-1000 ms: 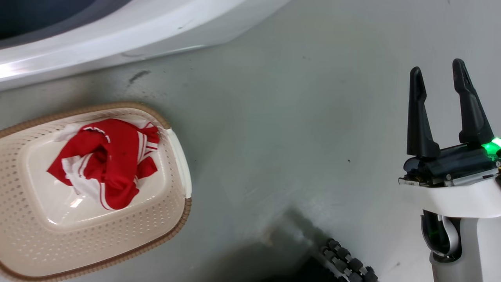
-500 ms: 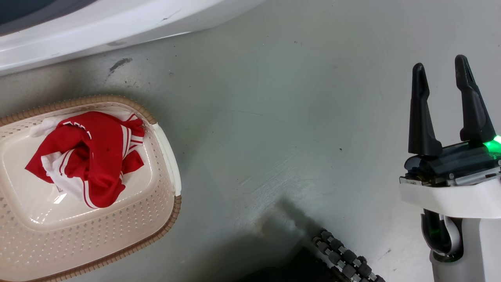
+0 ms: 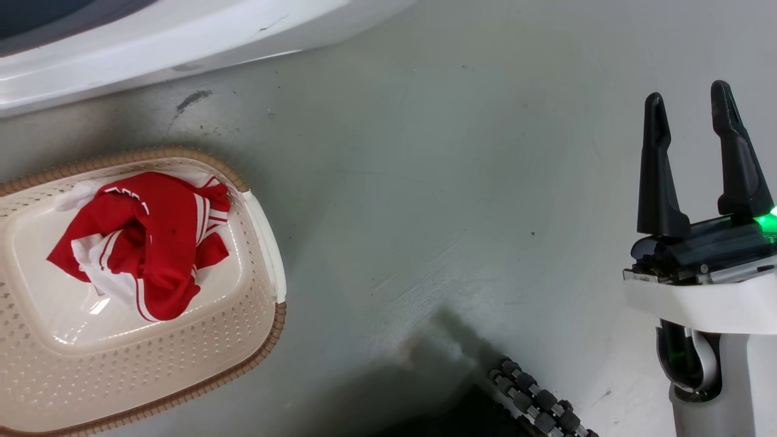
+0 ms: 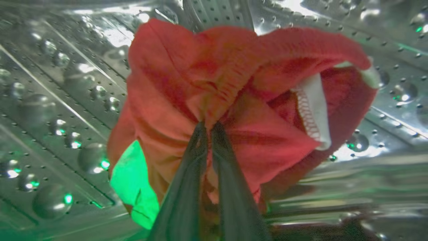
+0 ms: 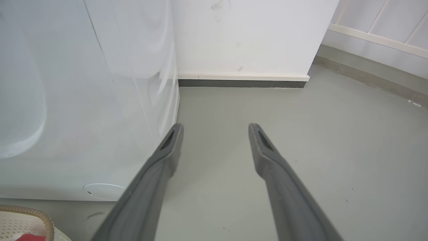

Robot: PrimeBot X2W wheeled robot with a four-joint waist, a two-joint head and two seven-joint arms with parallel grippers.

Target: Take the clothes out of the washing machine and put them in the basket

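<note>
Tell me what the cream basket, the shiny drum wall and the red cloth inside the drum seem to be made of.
The cream perforated basket: likely moulded plastic, glossy, since its floor reflects light. The shiny dimpled drum wall: probably polished steel, with mirror glints and punched holes. The bright red garment: soft knit fabric, matte, with gathered folds and a stitched white hem.

Floor (image 3: 425, 182): smooth grey, with pale scuffed streaks mid-way.
Scuff mark (image 3: 193, 99): short dark smear on the floor, tiny black specks beside it.
Wall (image 5: 250, 36): plain white, faint smudges near its top.
Skirting (image 5: 240, 80): cream strip above a dark band, where wall meets floor.
Side wall (image 5: 384, 20): pale panels, a cream rail, a grey band along its foot.
</note>
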